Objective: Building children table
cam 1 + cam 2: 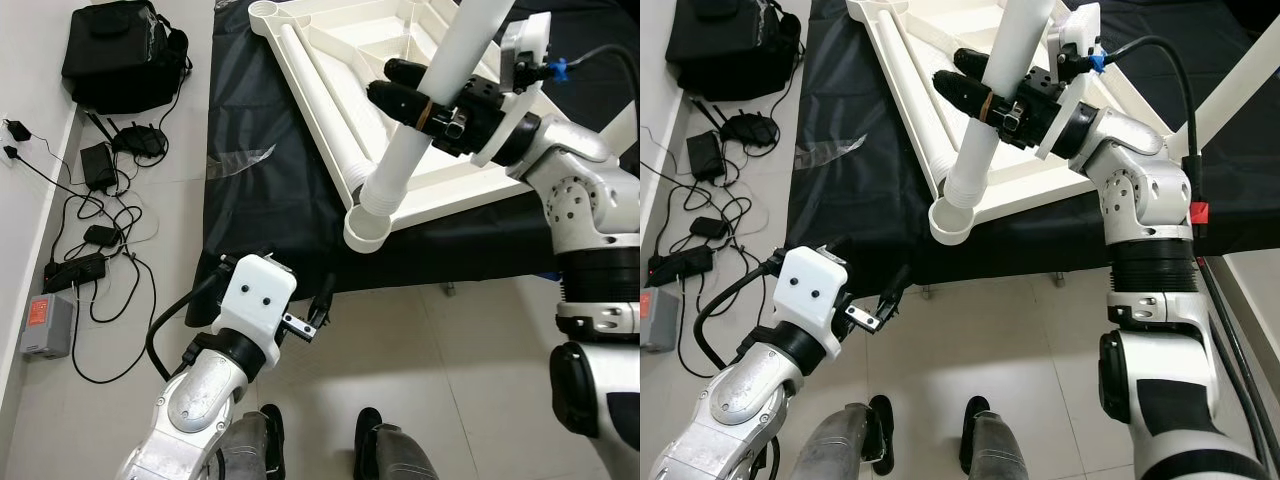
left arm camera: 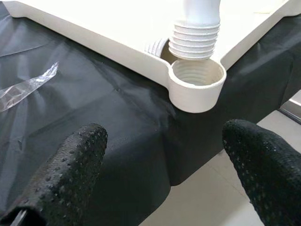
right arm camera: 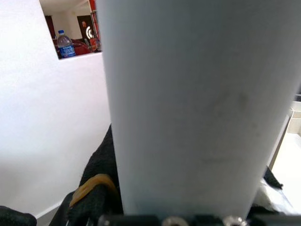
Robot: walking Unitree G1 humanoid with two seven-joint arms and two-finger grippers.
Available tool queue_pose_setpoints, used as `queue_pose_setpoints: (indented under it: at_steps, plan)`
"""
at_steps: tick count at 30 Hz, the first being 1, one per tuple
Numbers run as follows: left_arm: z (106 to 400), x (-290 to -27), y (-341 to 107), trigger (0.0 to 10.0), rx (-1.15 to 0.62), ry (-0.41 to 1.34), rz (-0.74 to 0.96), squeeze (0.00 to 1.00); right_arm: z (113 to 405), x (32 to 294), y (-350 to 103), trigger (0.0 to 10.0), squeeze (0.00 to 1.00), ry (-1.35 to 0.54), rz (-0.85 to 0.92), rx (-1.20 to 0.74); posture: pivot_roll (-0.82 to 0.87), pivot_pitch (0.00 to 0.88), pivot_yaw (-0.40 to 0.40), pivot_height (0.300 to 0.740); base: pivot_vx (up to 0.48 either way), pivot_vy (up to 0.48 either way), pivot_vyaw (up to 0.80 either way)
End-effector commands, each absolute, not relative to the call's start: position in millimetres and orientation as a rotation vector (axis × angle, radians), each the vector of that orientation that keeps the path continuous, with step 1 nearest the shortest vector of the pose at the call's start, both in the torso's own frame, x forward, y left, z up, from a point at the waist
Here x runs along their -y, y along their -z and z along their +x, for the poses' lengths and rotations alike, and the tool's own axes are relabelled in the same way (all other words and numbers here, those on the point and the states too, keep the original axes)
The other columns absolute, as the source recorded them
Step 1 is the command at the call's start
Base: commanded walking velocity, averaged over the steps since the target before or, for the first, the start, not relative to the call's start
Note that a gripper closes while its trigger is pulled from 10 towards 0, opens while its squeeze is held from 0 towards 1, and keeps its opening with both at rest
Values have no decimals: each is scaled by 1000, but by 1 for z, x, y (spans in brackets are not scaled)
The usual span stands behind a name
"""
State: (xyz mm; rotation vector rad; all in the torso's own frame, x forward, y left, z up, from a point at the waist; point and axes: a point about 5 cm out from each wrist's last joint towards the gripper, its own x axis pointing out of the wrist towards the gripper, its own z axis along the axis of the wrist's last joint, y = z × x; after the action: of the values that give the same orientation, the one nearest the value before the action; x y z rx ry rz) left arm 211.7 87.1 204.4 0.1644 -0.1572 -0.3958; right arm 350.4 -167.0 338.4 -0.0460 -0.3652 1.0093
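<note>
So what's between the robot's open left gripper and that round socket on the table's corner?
Only black cloth. In the left wrist view it runs bare from the left gripper to the socket, with the leg hanging just above the socket.

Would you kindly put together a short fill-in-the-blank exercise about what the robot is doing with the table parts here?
1. The white table leg is gripped by the ____ gripper.
2. The leg's threaded end hangs just above the corner socket, not yet ____ it.
3. The upturned tabletop lies on a ____ cloth.
4. The left gripper, fingers apart, holds ____.

Missing words: right; inside; black; nothing
</note>
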Motion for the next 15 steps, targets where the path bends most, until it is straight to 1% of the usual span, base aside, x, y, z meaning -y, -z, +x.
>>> queue_pose_setpoints:
  at_steps: [1,3,9,15]
  plan:
    - [208,-87,-204,10000,145,403,165,0,350,168,-348,10000,0,-983,-36,414,175,334,-16,740,0,0,0]
    - [209,-87,-204,10000,146,408,164,0,352,167,-348,10000,0,-953,-40,415,165,332,-7,740,0,0,0]
    - [211,-82,-204,10000,153,430,164,0,348,168,-350,10000,0,-954,-50,418,166,327,-17,740,0,0,0]
    - [213,-85,-206,10000,163,417,181,0,345,174,-352,10000,0,-920,-45,434,176,313,-13,740,0,0,0]
